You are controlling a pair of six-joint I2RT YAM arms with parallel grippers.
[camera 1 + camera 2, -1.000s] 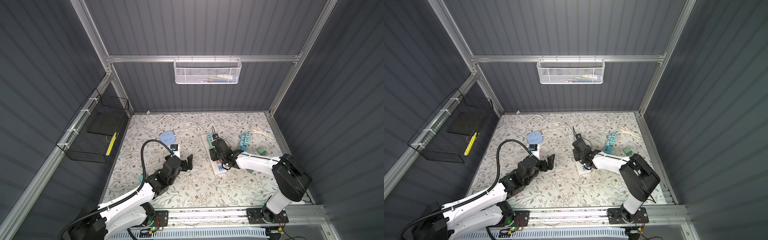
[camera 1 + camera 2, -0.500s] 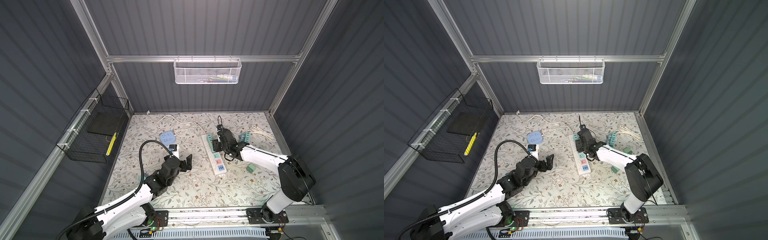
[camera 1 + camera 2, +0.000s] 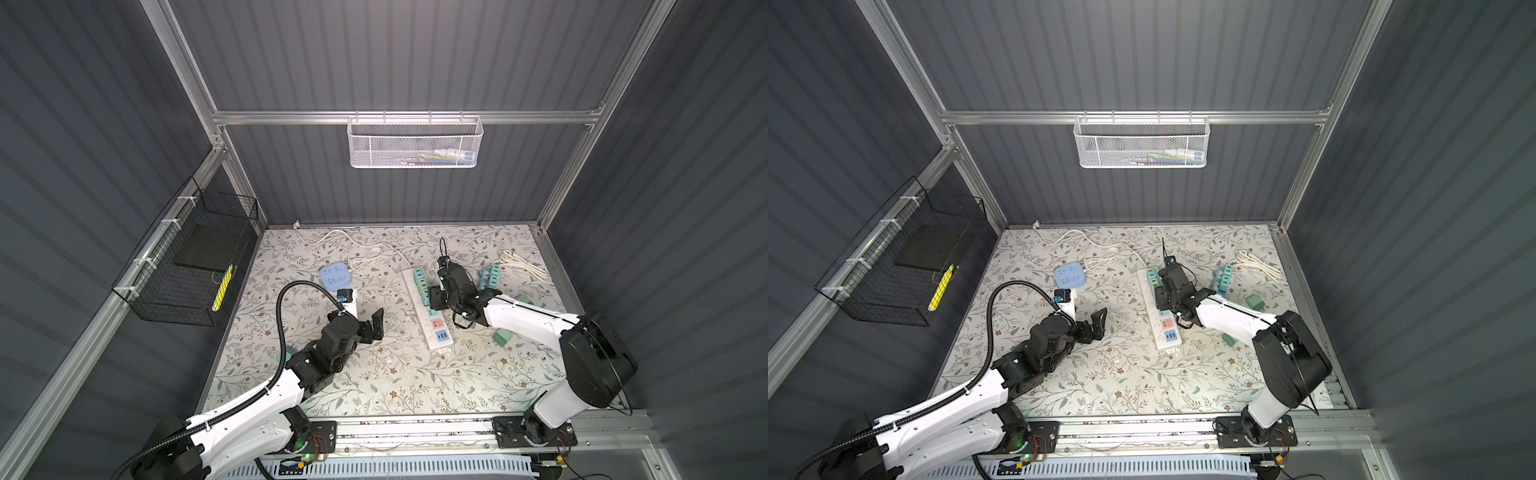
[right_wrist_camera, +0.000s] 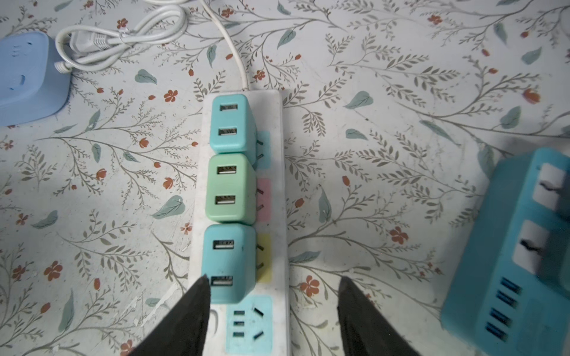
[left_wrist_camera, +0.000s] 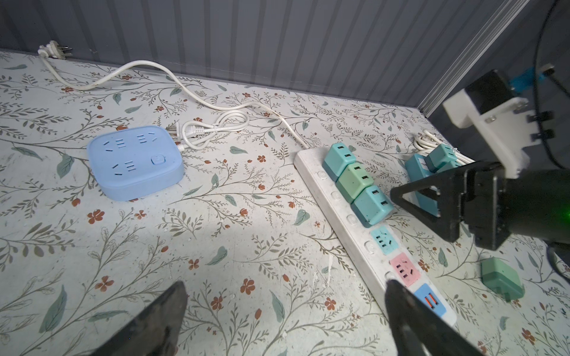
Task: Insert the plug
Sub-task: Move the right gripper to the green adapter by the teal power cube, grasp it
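Two arms, white links and black joints, both grippers with jaws apart.
Entry 1: left arm (image 3: 249,411), extended low from the near left toward the middle; left gripper (image 5: 283,286) spread to its widest, nothing between the fingers. Entry 2: right arm (image 3: 528,320), folded at a black elbow (image 3: 594,365) by the right edge, forearm reaching leftward; right gripper (image 4: 273,279) pointed downward, jaws moderately parted, clamping nothing.

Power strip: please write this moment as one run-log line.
power strip: three adapters plugged in | right gripper: open, empty | left gripper: open, empty
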